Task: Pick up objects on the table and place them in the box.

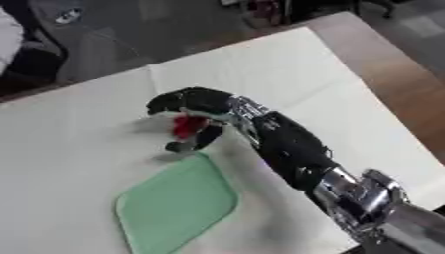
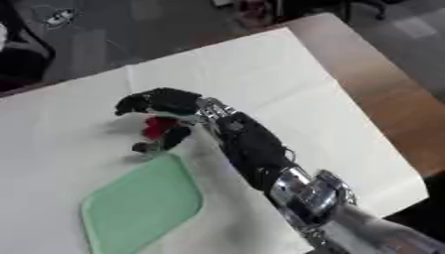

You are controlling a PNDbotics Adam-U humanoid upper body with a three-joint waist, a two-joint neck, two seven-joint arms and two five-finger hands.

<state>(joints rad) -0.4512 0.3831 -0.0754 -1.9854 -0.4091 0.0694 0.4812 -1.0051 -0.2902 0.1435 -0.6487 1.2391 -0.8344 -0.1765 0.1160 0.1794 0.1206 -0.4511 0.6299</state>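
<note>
Green tray (image 1: 174, 203) just beside hand (image 1: 195, 106)

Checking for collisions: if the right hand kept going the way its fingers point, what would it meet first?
The right hand, curled on a red object, points left across the white cloth. That way looks free; the green tray lies nearer, off the line, though depth is unclear.

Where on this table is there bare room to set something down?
The white cloth is bare on the far side, beyond the right hand, and left of it. The green tray looks bare too. It is crowded only where that hand curls round a red object by the tray's far corner.
</note>
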